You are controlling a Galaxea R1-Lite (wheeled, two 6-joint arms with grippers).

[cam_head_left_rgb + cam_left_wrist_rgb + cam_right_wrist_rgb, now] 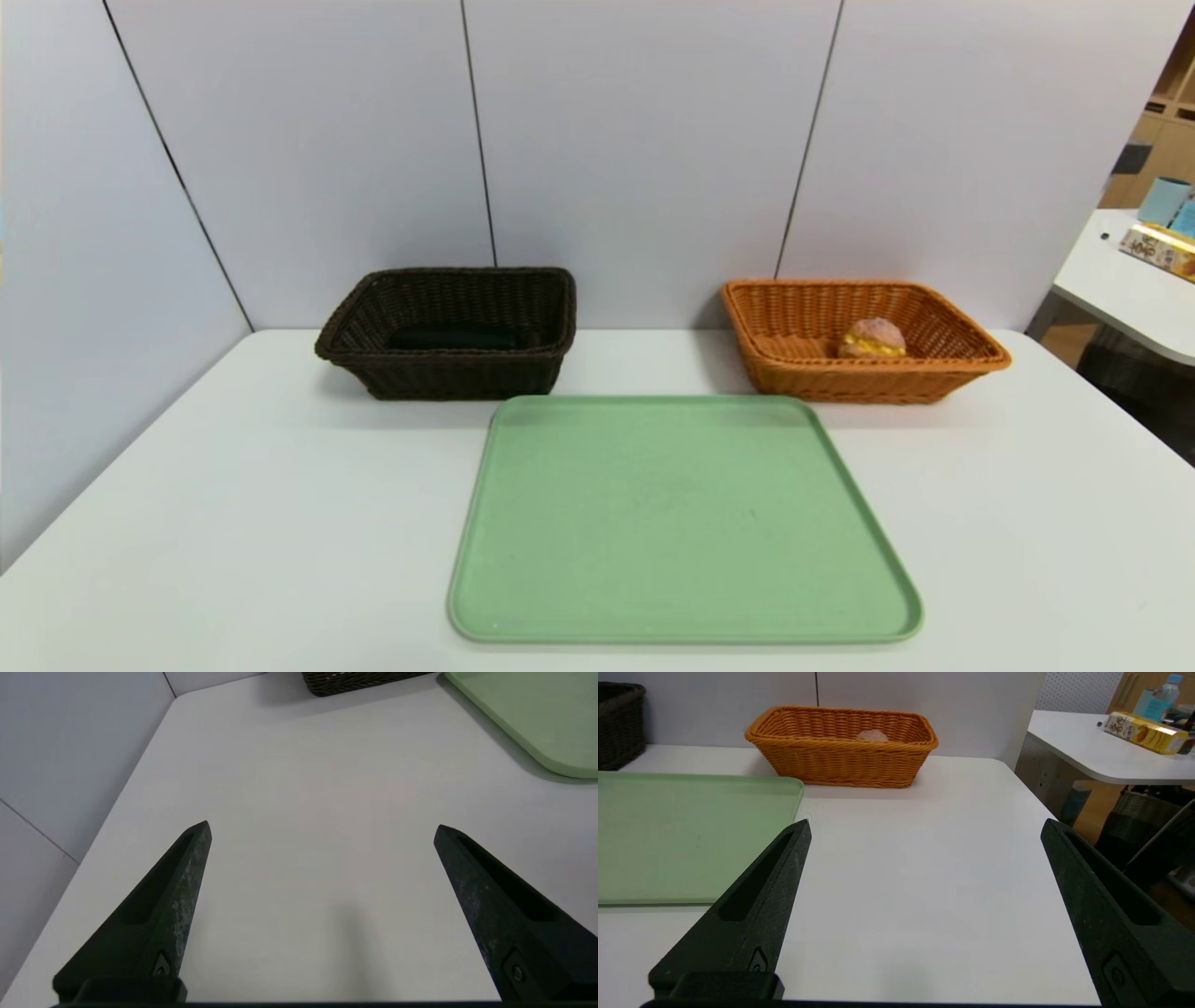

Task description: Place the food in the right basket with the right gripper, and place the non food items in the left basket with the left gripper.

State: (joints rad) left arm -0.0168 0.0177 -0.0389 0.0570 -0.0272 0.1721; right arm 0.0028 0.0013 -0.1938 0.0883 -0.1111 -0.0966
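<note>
Bun (874, 338), pinkish-brown with yellow filling, sits inside the orange basket (864, 385); something black lies in the dark basket (457, 378). Sorting looks finished; next, likely just stay clear. Left wrist view: left tool (322, 833) open, above the counter (322, 765). Right wrist view: right tool (927, 830) open, empty.

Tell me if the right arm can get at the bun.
Probably yes: the right hand is open, nothing shows between it and the orange basket, and the bun lies under no cover.
</note>
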